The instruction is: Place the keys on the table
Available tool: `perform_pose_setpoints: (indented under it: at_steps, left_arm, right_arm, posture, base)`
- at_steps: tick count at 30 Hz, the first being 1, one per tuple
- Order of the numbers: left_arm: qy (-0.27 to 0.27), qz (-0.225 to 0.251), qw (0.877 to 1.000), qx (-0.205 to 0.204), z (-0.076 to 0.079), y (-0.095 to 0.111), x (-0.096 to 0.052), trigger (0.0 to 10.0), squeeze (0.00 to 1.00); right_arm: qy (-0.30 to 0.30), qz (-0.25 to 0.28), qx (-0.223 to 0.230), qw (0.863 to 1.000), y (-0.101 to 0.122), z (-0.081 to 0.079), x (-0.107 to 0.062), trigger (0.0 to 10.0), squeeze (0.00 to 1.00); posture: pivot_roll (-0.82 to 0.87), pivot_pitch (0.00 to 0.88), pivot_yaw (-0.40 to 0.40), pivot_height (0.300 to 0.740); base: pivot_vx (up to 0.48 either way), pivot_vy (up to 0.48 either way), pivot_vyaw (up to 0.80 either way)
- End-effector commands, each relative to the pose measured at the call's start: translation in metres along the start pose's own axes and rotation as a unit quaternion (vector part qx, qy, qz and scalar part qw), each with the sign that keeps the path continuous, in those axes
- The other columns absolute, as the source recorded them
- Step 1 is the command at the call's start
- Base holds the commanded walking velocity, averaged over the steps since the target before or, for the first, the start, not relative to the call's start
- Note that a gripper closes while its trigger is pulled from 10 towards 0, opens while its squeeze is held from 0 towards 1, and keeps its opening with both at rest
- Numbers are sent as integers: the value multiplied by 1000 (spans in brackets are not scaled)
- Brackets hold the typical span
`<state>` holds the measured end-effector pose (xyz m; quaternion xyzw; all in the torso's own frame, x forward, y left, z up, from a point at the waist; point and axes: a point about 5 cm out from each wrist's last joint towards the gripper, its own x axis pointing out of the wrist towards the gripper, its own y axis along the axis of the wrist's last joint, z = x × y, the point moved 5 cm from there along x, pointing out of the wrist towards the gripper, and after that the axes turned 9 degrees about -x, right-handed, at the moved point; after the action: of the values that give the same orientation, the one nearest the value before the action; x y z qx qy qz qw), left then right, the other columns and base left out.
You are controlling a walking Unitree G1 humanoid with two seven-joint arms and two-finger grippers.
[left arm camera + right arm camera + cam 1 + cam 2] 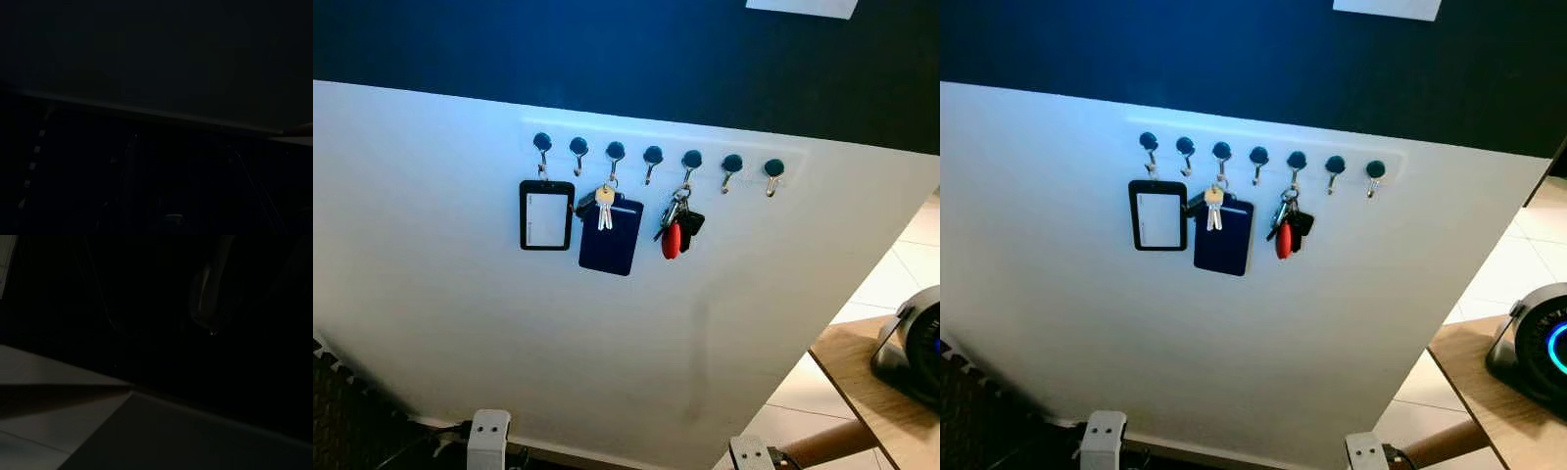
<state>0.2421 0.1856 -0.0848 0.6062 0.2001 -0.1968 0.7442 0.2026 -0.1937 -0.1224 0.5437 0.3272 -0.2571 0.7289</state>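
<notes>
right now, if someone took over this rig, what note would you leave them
Both arms hang idle low at the robot's sides; their wrist views are too dark to read the fingers.
The keys, with a red fob, hang on the fifth hook of the hook rail on the white wall. A second set, silver keys, hangs on the third hook over a blue card holder; a black badge holder is on the first.
The wooden table stands to the right.
Done: nothing yet. Left: reach up, unhook the keys, carry them to the table.
</notes>
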Motion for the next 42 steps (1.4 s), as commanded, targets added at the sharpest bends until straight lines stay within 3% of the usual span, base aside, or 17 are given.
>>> perform_pose_setpoints:
  at_steps: [1, 3, 4, 7, 10, 13, 17, 18, 19, 23, 26, 29, 32, 36, 39, 41, 42]
  left_arm:
    - [-19, 0, 999, -30, 8, -4, -1, 10000, 0]
    - [-27, 2, 999, -28, 10, -3, -1, 0, 0]
    - [-4, -11, 1000, -2, 5, -5, 1, 10000, 0]
    - [-30, -4, 999, -28, 11, -3, 1, 0, 0]
    - [17, -14, 1000, 20, -1, -5, 0, 10000, 0]
    - [-18, -2, 1000, -23, 6, -6, -2, 0, 0]
    - [17, 0, 1000, 14, -3, -5, -3, 0, 0]
    - [18, -2, 1000, 5, -4, -5, -3, 10000, 0]
    - [-9, -1, 1000, -23, 2, -4, -2, 0, 0]
    - [18, -11, 1000, 16, -5, -4, -1, 10000, 0]
    - [-19, 0, 999, -30, 1, -3, -2, 0, 0]
    - [26, -11, 999, 17, -10, -6, -4, 10000, 0]
    - [2, -4, 1000, -14, -5, -4, -3, 0, 0]
    - [21, -12, 1000, 16, -9, -5, -2, 10000, 0]
    - [0, -12, 1000, 11, -3, -6, -3, 0, 0]
    - [35, -16, 998, 47, -9, -8, -3, 0, 0]
    - [36, -20, 999, 35, -9, -8, -2, 10000, 0]
  right_arm:
    - [-11, -5, 15, 1000, -5, 4, -2, 10000, 0]
    - [1, 1, 27, 1000, -4, 1, -2, 10000, 0]
    - [16, 15, 29, 999, 1, -1, -1, 0, 0]
    - [-16, 13, 33, 999, 10, 11, 2, 10000, 0]
    - [21, 30, 35, 999, 21, 6, 5, 0, 0]
    - [-8, 16, 26, 1000, 20, 12, 6, 10000, 0]
    - [45, 42, 58, 996, 26, -3, 5, 1020, 0]
    - [34, 38, 32, 998, 25, 0, 5, 0, 0]
    - [8, 25, 20, 999, 20, 5, 5, 10000, 0]
    - [33, 32, 33, 998, 20, -1, 4, 0, 0]
    - [-13, 2, 19, 1000, 12, 10, 5, 10000, 0]
    - [19, 13, 36, 999, 16, 4, 5, 0, 0]
    - [1, -1, 28, 1000, 12, 9, 5, 10000, 0]
    - [24, 9, 36, 999, 14, 4, 5, 0, 0]
    - [18, -6, 35, 999, 11, 8, 5, 9137, 0]
    - [16, -9, 14, 1000, 11, 10, 5, 0, 0]
    - [-4, -20, 12, 1000, 8, 16, 5, 10000, 0]
  posture:
    - [29, 68, -69, 740]
    - [28, 68, -66, 740]
    - [28, 68, -66, 740]
    - [28, 67, -67, 740]
    - [27, 65, -65, 740]
    - [30, 64, -68, 740]
    - [30, 65, -67, 740]
    - [33, 65, -70, 740]
    - [33, 65, -67, 740]
    - [32, 64, -63, 740]
    - [32, 63, -58, 740]
    - [34, 64, -58, 740]
    - [37, 65, -58, 740]
    - [43, 66, -59, 740]
    - [43, 66, -61, 740]
    - [41, 64, -63, 740]
    - [39, 66, -64, 740]
  base:
    - [0, 0, 0]
    - [0, 0, 0]
    - [0, 0, 0]
    - [0, 0, 0]
    - [0, 0, 0]
    - [0, 0, 0]
    - [0, 0, 0]
    - [0, 0, 0]
    - [0, 0, 0]
    - [0, 0, 0]
    - [0, 0, 0]
    - [0, 0, 0]
    - [0, 0, 0]
    - [0, 0, 0]
    - [0, 0, 0]
    - [0, 0, 0]
    - [0, 0, 0]
